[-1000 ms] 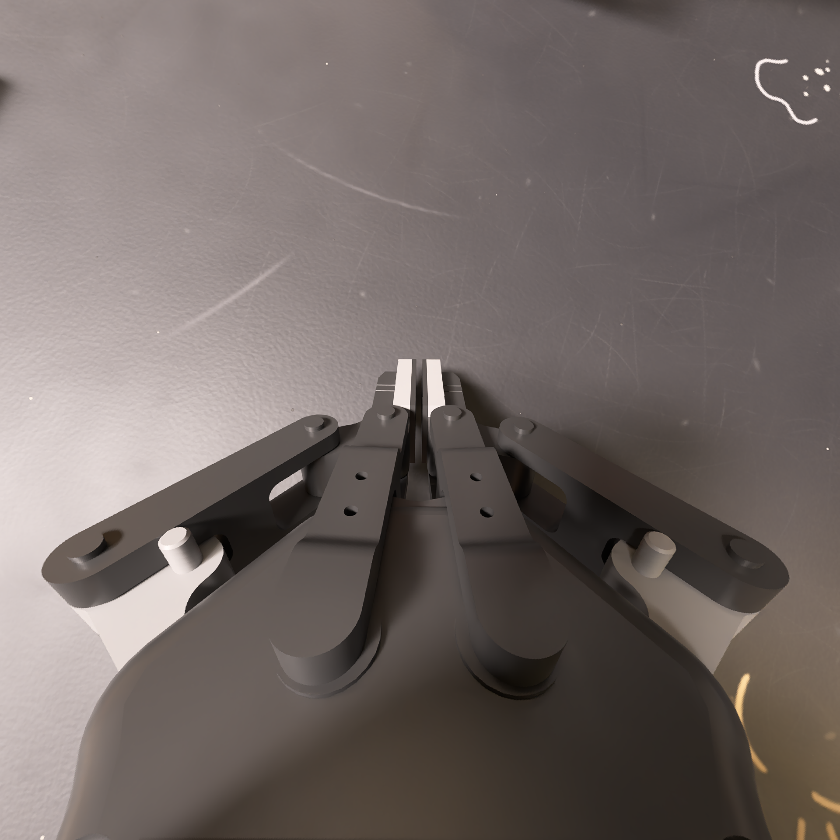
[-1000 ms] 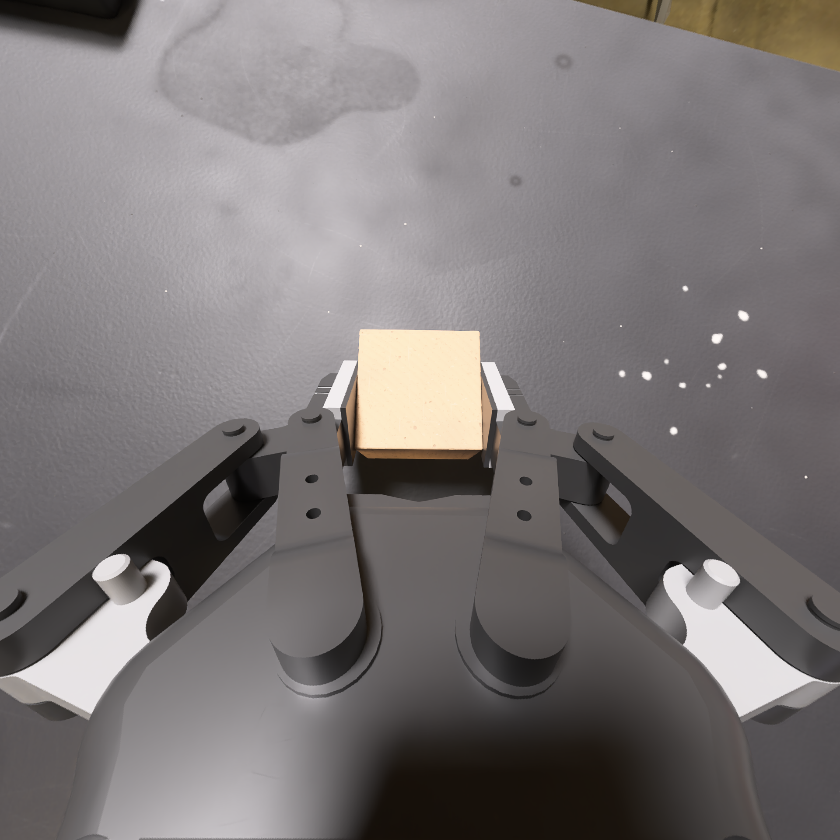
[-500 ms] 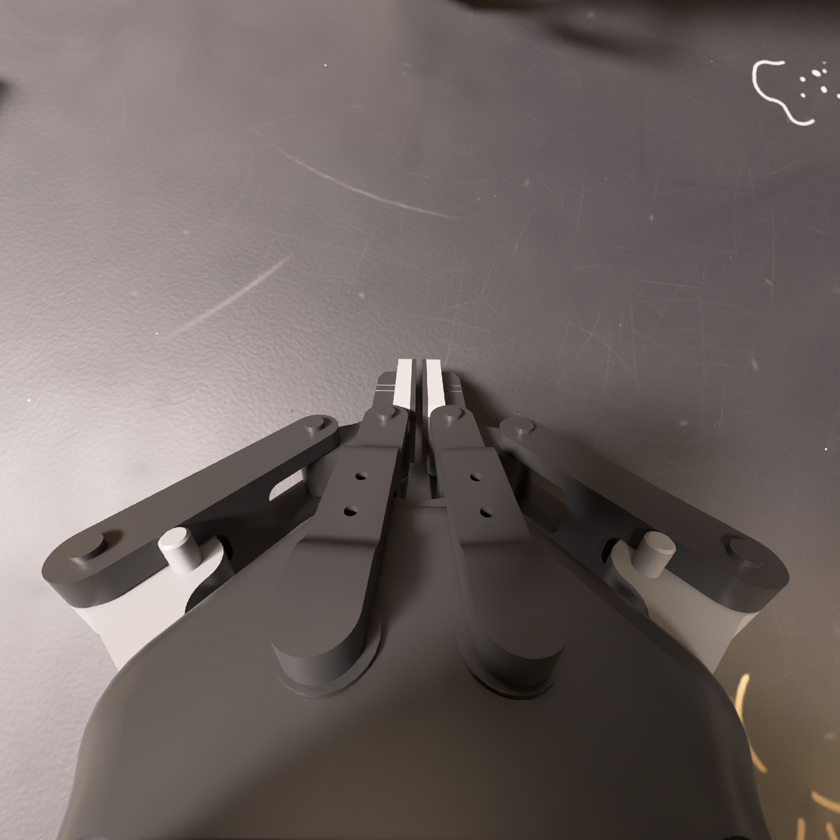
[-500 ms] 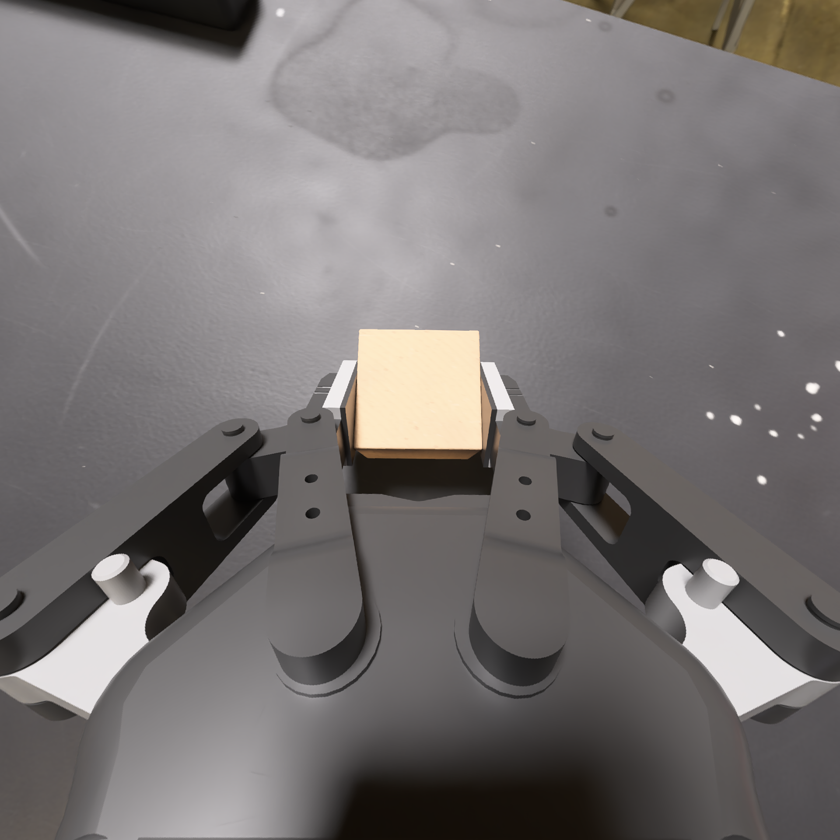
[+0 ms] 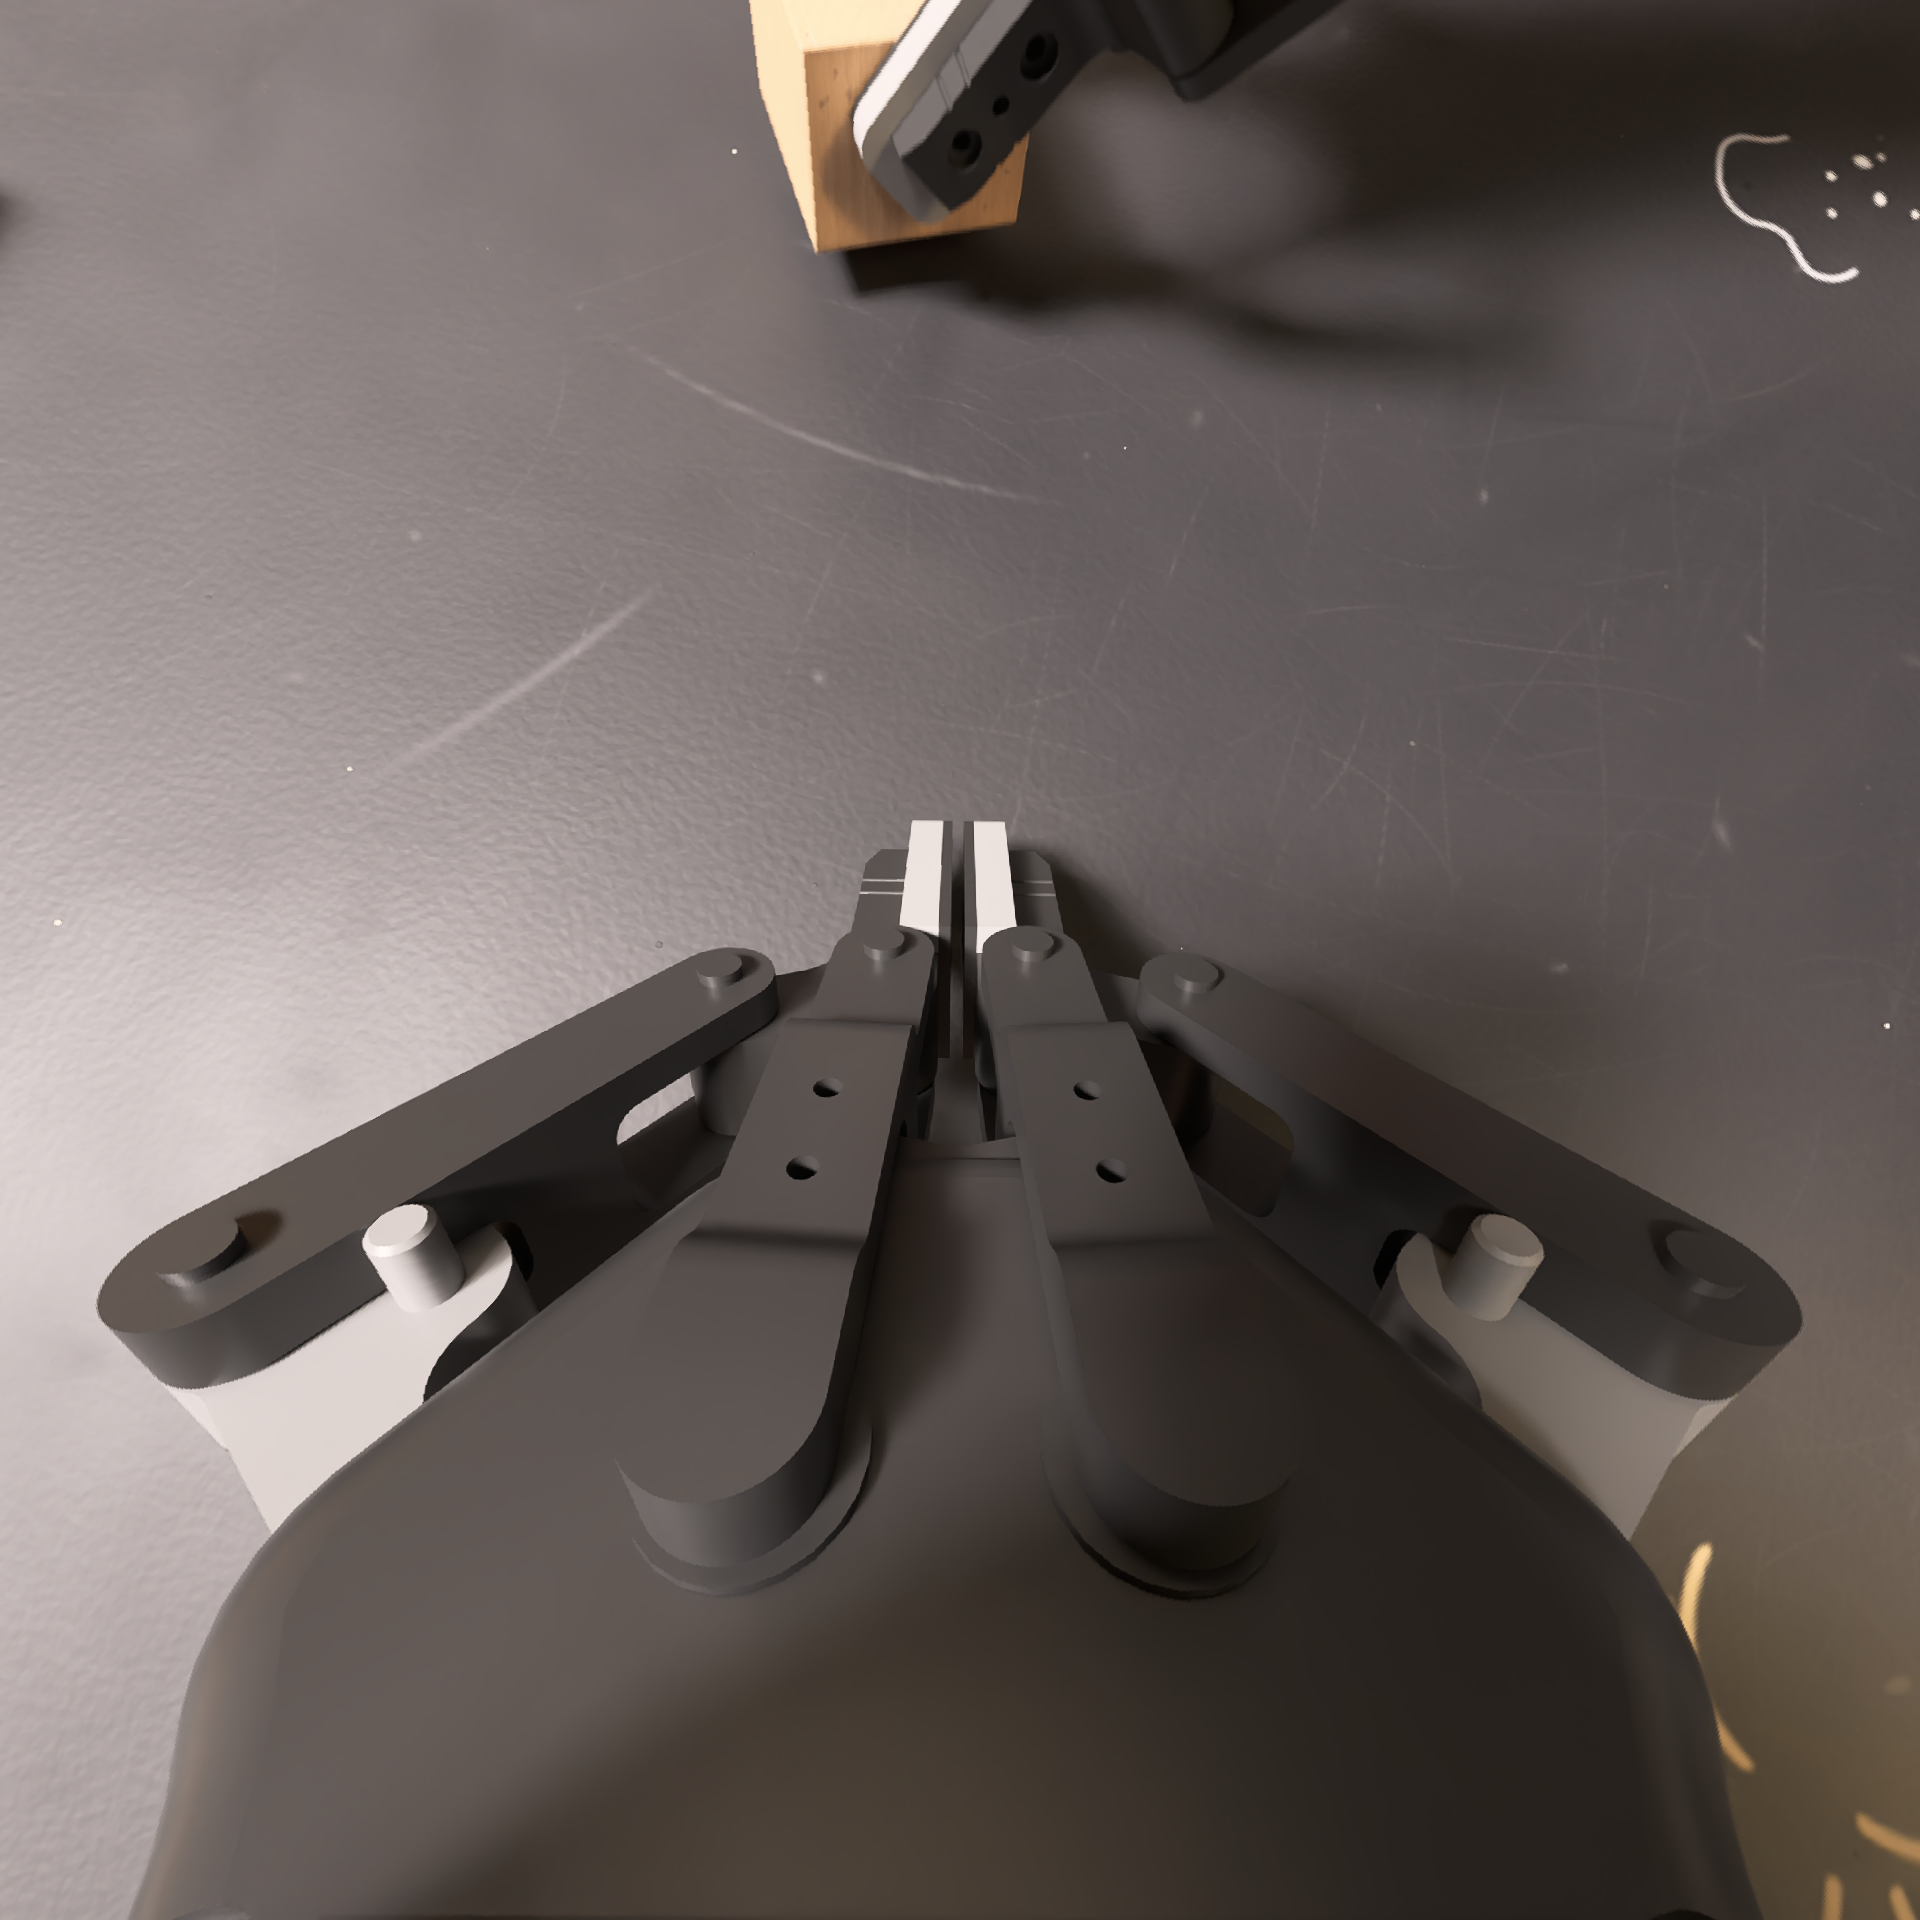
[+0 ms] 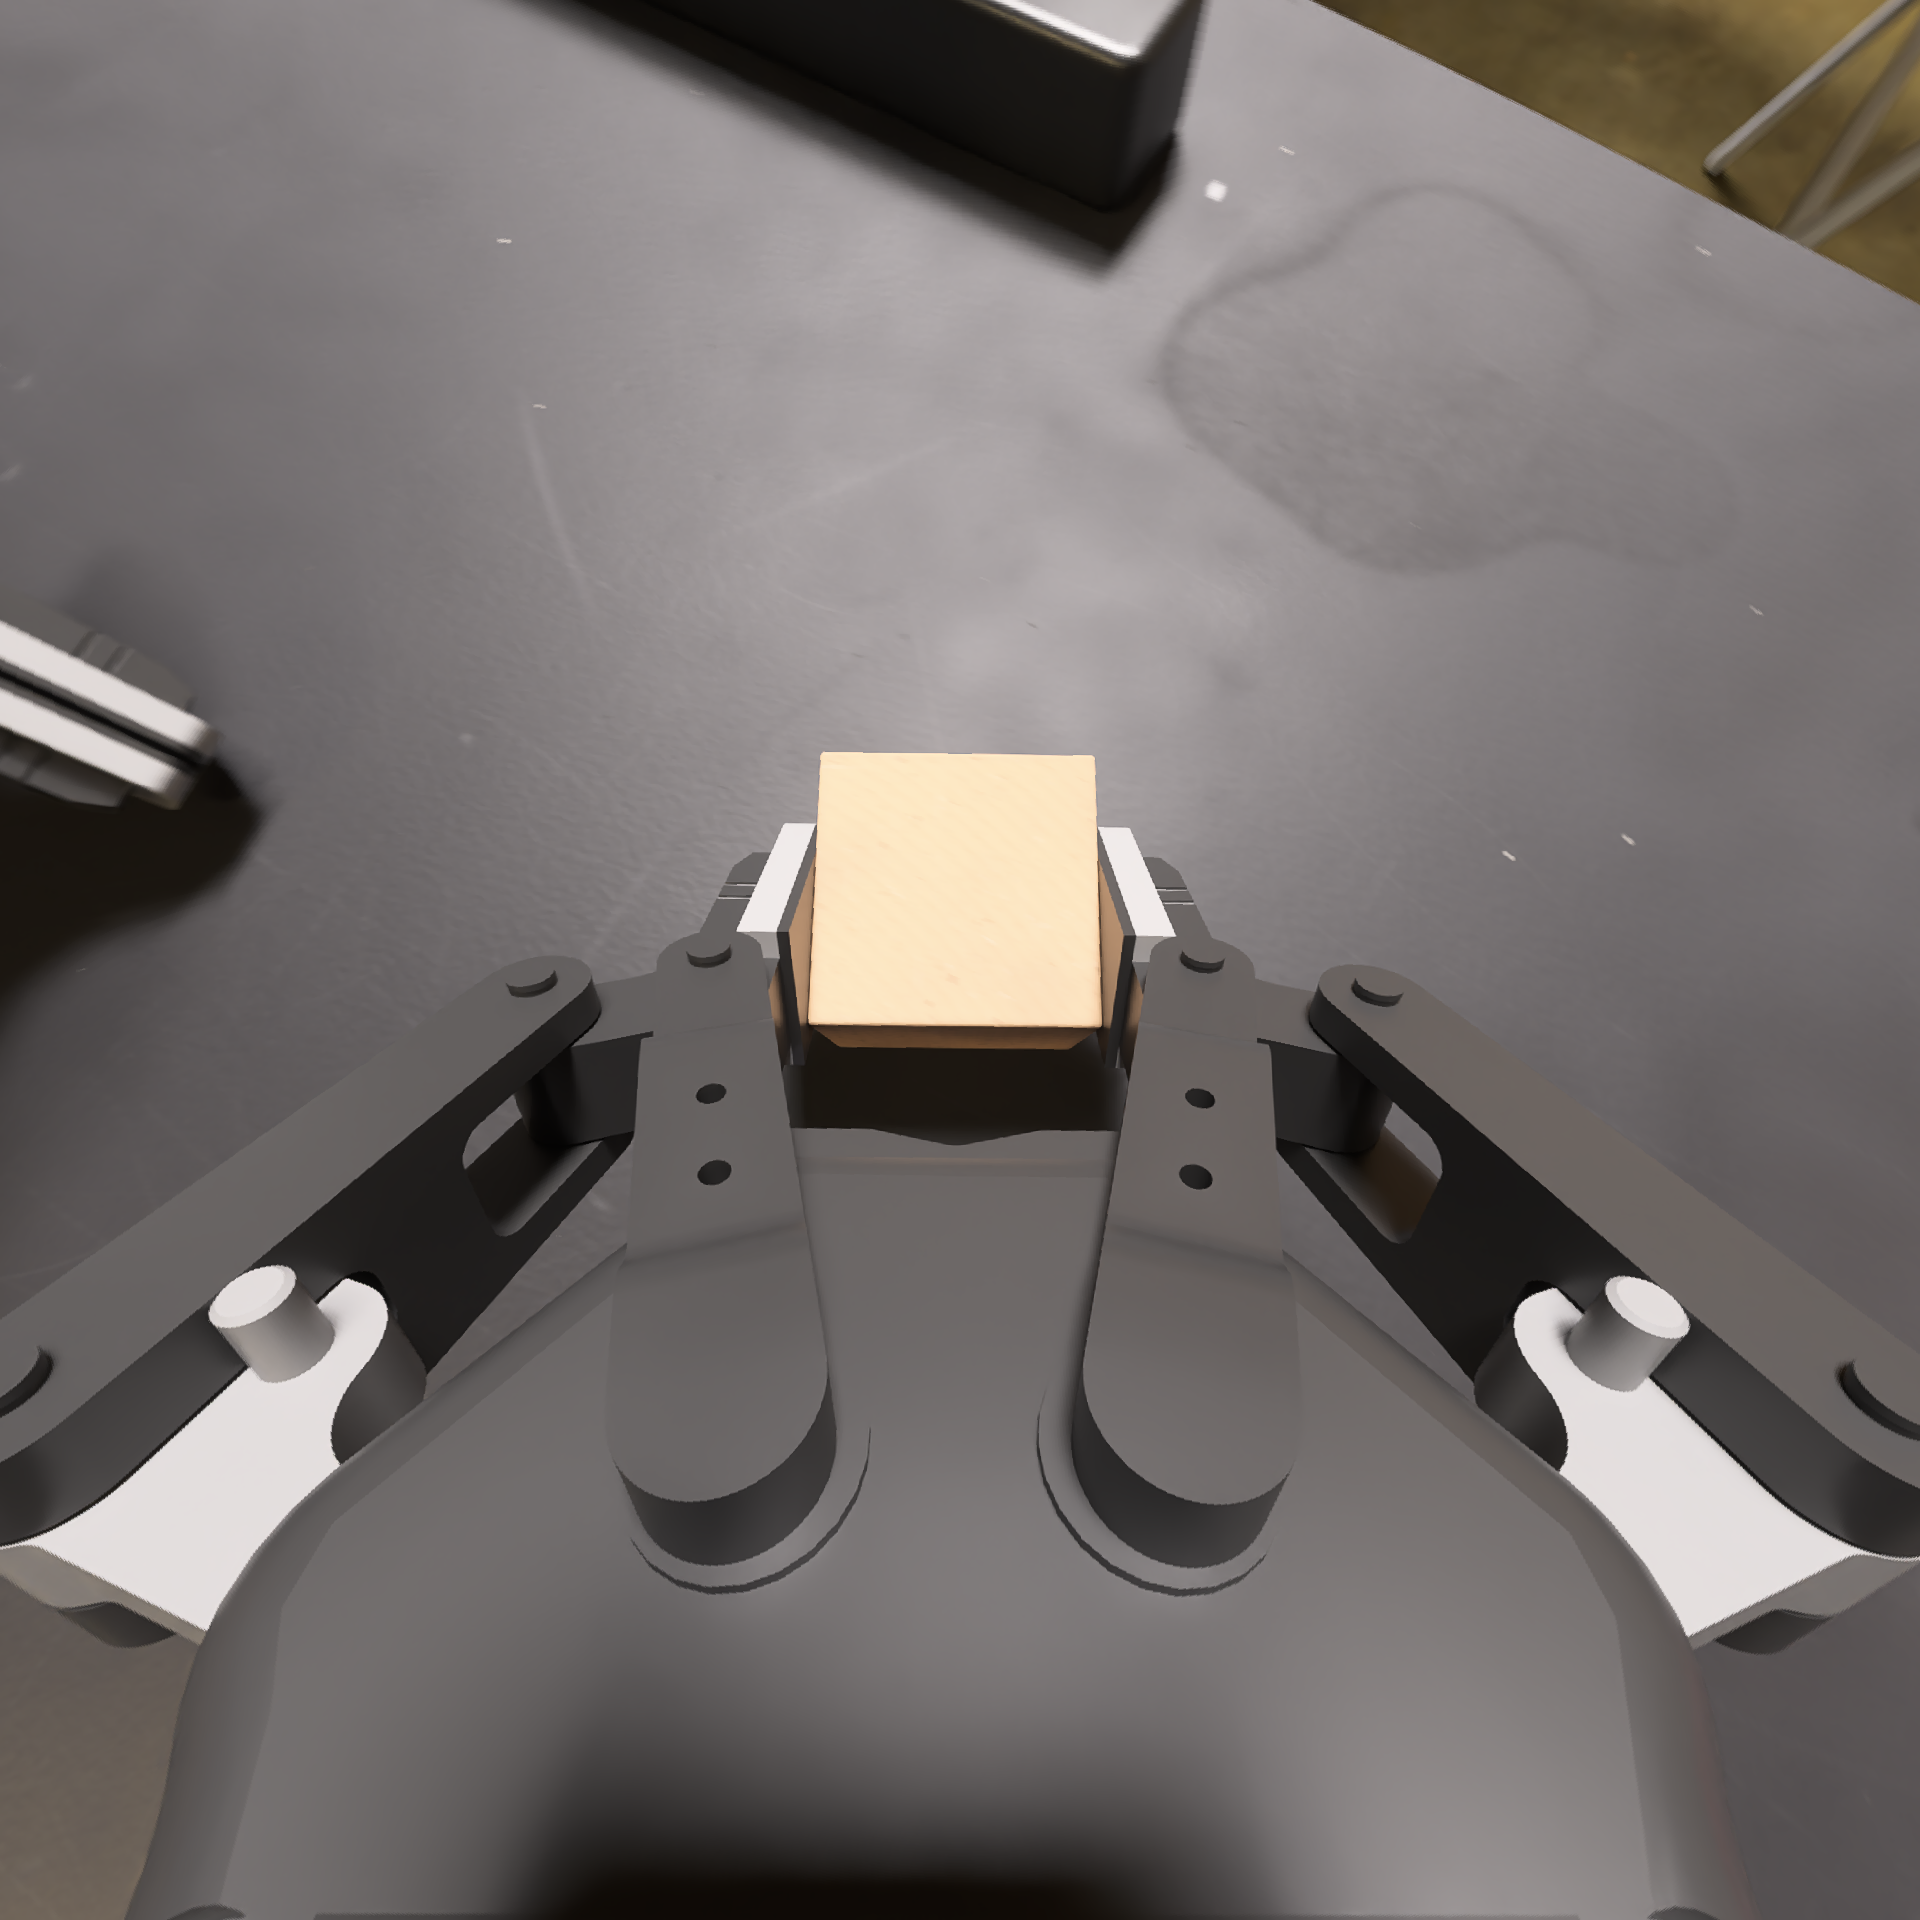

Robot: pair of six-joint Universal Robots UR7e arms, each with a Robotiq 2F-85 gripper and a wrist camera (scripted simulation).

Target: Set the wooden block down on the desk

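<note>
A pale wooden block (image 6: pixel 954 894) sits between the pads of my right gripper (image 6: pixel 956 883), which is shut on it above the dark grey desk (image 6: pixel 727 468). In the left wrist view the same block (image 5: pixel 831 156) shows at the top edge, held by the right gripper's finger (image 5: pixel 956 114) close above the desk (image 5: pixel 416 520); its shadow lies just beneath it. My left gripper (image 5: pixel 961 868) is shut and empty, hovering over the desk nearer the camera. Its fingertips (image 6: pixel 104 717) show at the left edge of the right wrist view.
A black box-shaped object (image 6: pixel 987 94) lies at the far side of the desk. A dull stain (image 6: pixel 1455 395) marks the desk at right. White squiggle and specks (image 5: pixel 1787 208) and scratches mark the surface. Metal legs (image 6: pixel 1808 114) stand beyond the desk's edge.
My right gripper has carried the block leftward and lower, so it now enters the top of the left wrist view. The left gripper's tips have come into the right wrist view. The left gripper has not moved.
</note>
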